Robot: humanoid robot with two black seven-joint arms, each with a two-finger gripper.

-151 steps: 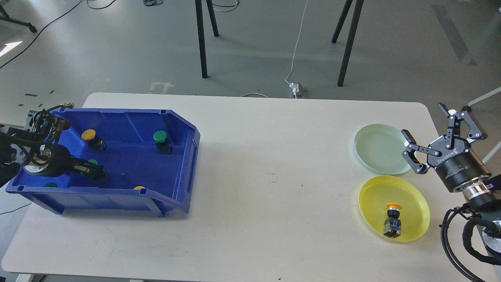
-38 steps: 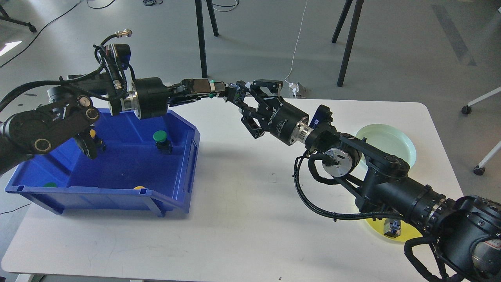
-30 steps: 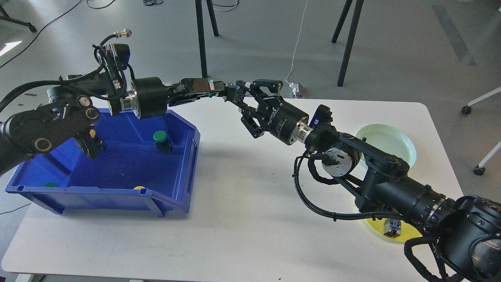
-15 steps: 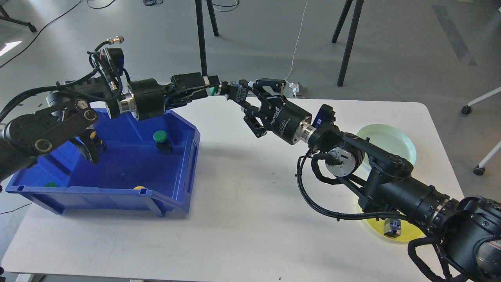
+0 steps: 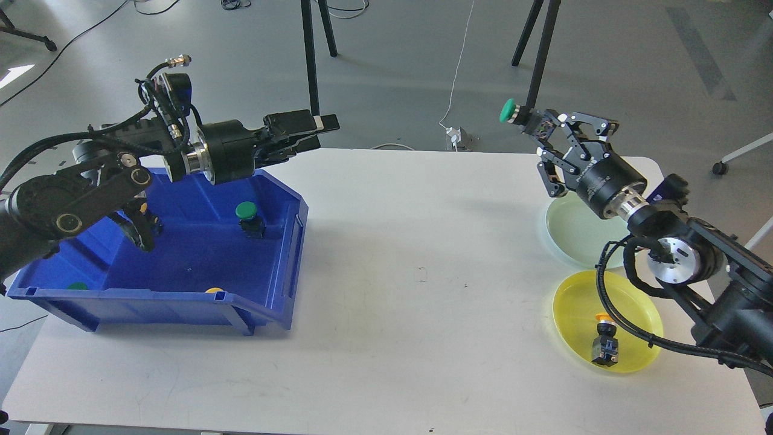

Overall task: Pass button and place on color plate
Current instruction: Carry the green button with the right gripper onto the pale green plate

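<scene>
Blue bin (image 5: 284,241), left on the surface (image 5: 392,272): green and yellow buttons inside, not yet sorted. Left hand (image 5: 311,132): above bin's far corner, nothing between its fingers, gap narrow. Right hand (image 5: 546,136): closed on green button (image 5: 510,111), aloft near pale green plate (image 5: 574,232); placing remains. Yellow plate (image 5: 640,314): one yellow button (image 5: 606,342), done.

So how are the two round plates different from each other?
The yellow plate is bright yellow, while the green plate is a pale, milky green. The yellow plate has a yellow-capped button lying in it; the green plate has no button in the part I can see, though the right arm covers some of it. The green plate sits farther back, the yellow plate nearer. Both are round, shallow and on the white table.
</scene>
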